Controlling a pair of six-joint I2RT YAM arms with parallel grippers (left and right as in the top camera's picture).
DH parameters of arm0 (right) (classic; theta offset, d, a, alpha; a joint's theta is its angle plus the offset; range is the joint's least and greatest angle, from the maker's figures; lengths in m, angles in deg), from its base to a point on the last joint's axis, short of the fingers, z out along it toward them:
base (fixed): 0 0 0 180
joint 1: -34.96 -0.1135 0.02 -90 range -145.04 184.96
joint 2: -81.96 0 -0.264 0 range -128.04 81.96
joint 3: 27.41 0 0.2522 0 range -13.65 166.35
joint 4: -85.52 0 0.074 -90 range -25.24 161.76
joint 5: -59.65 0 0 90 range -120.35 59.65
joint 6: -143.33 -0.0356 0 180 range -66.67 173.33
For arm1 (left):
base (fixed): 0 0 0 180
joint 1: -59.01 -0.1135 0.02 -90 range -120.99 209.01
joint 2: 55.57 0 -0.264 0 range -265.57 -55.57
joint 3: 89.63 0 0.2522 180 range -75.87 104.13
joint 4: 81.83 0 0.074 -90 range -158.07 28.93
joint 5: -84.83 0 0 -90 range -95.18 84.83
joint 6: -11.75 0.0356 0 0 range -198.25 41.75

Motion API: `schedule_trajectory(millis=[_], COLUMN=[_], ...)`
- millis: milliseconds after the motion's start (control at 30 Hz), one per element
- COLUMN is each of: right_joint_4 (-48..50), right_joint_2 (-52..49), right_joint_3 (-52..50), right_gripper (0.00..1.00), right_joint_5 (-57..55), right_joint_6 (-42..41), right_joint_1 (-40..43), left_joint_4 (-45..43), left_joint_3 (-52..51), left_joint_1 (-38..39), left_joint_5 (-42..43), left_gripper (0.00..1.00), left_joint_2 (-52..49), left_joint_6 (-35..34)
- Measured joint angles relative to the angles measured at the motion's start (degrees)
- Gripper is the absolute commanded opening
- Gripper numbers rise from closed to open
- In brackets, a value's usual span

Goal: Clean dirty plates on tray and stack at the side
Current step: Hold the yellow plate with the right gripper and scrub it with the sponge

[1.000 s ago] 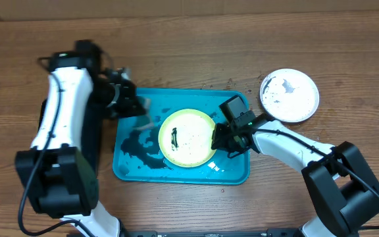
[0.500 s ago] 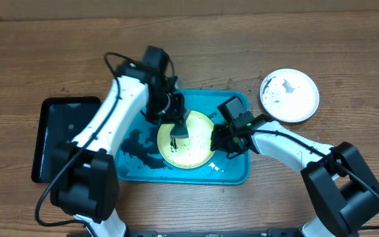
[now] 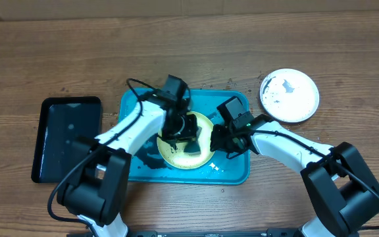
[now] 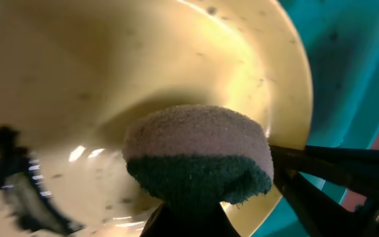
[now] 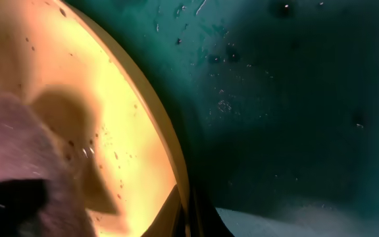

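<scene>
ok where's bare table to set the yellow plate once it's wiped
Widest bare wood: the far strip of the table, behind the black tray, turquoise tray and white plate. Also the near strip in front of the turquoise tray. Crowded: the turquoise tray, where the left gripper with its sponge and the right gripper meet on the yellow-green plate.

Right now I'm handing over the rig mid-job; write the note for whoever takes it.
Left claw: shut on the sponge, over the yellow-green plate.
Right claw: shut on that plate's right rim.
Yellow-green plate lies in the turquoise tray, with a black smear on it. White plate sits on the table right of the tray, flecked with marks. No third plate in view.
Done: nothing stacked.
Left: scrub off the smear, then stack the plates beside the tray.
</scene>
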Motion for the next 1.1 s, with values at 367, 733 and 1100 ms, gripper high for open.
schedule_trajectory(millis=[367, 733, 1100], right_joint_4=[-0.02, -0.07, -0.04], right_joint_2=[-0.02, -0.02, -0.07], right_joint_3=[0.00, 0.00, 0.00], right_gripper=[0.04, 0.04, 0.04], right_joint_5=[-0.44, -0.42, -0.37], right_joint_6=[0.20, 0.22, 0.39], right_joint_1=[-0.63, -0.66, -1.03], left_joint_4=[-0.24, 0.09, 8.17], left_joint_3=[-0.11, -1.27, -0.63], left_joint_1=[2.34, 2.03, -2.89], left_joint_5=[-11.17, -18.16, -25.11], left_gripper=[0.04, 0.04, 0.04], left_joint_2=[0.00, -0.48, -0.57], left_joint_6=[-6.10, -6.71, -4.76])
